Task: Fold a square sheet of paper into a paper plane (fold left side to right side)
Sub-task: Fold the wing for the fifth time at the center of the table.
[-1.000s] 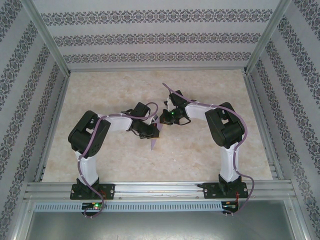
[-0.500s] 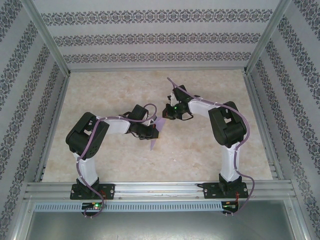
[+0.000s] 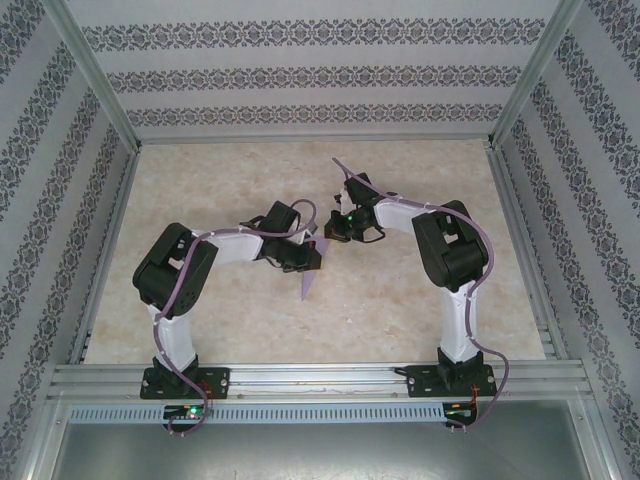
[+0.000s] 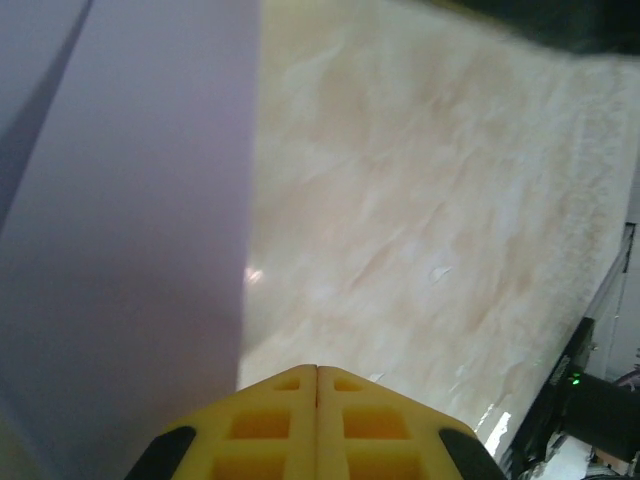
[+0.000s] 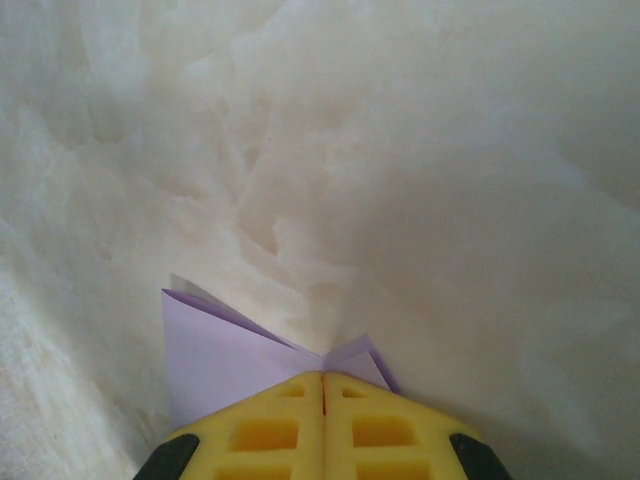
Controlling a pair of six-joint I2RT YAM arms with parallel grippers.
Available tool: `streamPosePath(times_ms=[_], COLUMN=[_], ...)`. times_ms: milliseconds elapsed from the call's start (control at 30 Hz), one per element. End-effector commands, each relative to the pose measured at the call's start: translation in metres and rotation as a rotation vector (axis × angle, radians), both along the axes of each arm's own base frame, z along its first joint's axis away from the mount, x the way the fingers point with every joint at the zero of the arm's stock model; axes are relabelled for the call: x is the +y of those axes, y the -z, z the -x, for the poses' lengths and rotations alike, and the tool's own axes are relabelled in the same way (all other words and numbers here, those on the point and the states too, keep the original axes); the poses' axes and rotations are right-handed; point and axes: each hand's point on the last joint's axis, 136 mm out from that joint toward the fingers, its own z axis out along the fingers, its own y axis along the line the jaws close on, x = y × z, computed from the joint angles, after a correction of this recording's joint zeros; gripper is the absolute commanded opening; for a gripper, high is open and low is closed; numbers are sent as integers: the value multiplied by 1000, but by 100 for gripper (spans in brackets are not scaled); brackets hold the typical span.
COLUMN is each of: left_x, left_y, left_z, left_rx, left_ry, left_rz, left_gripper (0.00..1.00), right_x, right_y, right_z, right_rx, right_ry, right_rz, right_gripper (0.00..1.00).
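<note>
Jaws of both grippers are seen closed, the yellow fingertips pressed together with no gap. From the top external view, the left gripper [image 3: 314,261] and the right gripper [image 3: 334,229] are brought close to each other near the middle of the marble-patterned table [image 3: 230,180], the left arm bent in from the left and the right arm from the right. Between and just below them the lilac paper [image 3: 311,280] is found as a narrow pointed shape; its wide end is up at the grippers and its tip is directed toward the near edge of the table. From the left wrist view, the left gripper [image 4: 317,372] is shown shut on nothing. The lilac paper [image 4: 130,250] is seen just beside it on the left as a large flat surface with one straight edge and a crease in the upper corner, and the table [image 4: 420,200] is seen on the right. Whether this gripper touches the paper cannot be told. From the right wrist view, the right gripper [image 5: 322,376] is shut on the lilac paper [image 5: 215,360]: a larger flap comes out to the left of the fingertips and a small one to the right, above the pale table [image 5: 400,150].
</note>
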Motion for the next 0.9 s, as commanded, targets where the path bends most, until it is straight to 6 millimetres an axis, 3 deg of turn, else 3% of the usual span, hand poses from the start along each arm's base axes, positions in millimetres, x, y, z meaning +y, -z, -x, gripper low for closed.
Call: streamPosePath(times_ms=[0,200,367,867], left_x=[-3,-6,-3,19], left_y=[4,16,22,23], left_z=[-7,-21,-20,29], left_rx=[27,32,38,94], left_ry=[9,15,19,22], left_rz=[-2,-19,-50,-38], left_gripper=[3,3,3,4], right_x=[-19,-19,-22,-28], right_y=[31,31,31,33], right_z=[16,17,17,13], right_rx=[71,76,77,85], right_ry=[12,13,14,11], right_rz=[92,93,116,168], right_gripper=[0,0,0,0])
